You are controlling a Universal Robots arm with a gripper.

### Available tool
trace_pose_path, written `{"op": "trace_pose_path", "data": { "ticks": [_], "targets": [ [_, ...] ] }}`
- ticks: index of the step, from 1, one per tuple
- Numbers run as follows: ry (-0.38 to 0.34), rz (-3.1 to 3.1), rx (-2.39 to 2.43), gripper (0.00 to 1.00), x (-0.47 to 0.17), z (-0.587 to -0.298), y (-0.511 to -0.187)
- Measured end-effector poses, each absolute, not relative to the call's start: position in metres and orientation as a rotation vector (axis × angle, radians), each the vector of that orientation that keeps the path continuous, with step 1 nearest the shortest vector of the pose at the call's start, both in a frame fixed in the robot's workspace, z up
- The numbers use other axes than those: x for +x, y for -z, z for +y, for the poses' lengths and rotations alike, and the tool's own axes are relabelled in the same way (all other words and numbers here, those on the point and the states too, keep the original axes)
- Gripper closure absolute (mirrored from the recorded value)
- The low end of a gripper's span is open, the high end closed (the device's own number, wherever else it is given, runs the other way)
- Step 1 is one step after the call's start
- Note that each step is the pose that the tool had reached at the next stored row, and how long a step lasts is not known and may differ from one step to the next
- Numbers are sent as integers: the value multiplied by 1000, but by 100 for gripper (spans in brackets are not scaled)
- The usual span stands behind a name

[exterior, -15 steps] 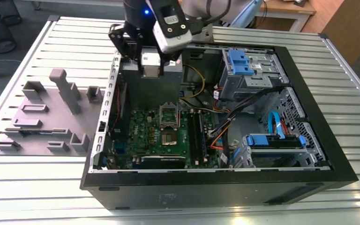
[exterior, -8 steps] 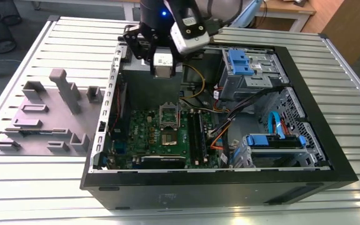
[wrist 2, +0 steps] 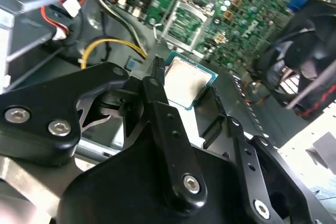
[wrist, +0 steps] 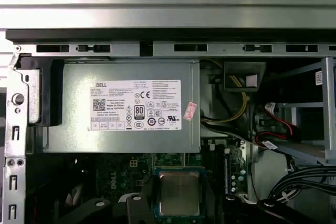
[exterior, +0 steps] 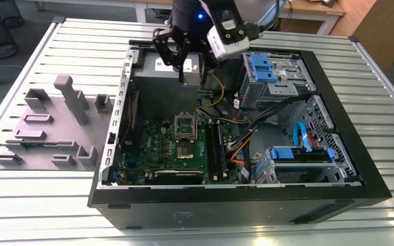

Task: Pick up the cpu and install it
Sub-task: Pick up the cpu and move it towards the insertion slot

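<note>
Hand (exterior: pixel 191 76) is clamped on the cpu (wrist 2: pixel 185 81), held high over the open case (exterior: pixel 238 205), near the power supply (wrist: pixel 121 106). Socket (exterior: pixel 185 148) lies well apart (its frame (exterior: pixel 185 122) looks open). Best kept level, edges square to that socket, no tilt.

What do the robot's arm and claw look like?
The gripper is matte black, built of jointed flat links pinned with silver hex screws. The arm is black, with a small blue light and a white camera box at its wrist.
</note>
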State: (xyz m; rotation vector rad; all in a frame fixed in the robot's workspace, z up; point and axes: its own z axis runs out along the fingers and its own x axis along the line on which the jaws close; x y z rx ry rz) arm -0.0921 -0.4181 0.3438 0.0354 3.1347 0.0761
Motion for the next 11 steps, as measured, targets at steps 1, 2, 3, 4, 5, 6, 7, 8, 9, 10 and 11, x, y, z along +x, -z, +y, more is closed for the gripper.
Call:
{"op": "trace_pose_path", "data": {
  "ticks": [1,2,3,4,5,6,7,8,9,10,11],
  "targets": [
    [-76,3135,35,53,-89,-418,-344],
    [-76,3135,35,53,-88,-418,-344],
    [-76,3135,35,53,-87,-418,-343],
    [-76,3135,36,53,-87,-418,-343],
    [-76,3135,36,53,-87,-418,-343],
    [-76,3135,35,53,-87,-419,-343],
    [-76,3135,35,53,-87,-420,-343],
    [-76,3135,36,53,-87,-420,-343],
    [-76,3135,36,53,-87,-427,-343],
    [-76,3135,36,53,-87,-428,-342],
    [-76,3135,36,53,-87,-430,-342]
  ]
}}
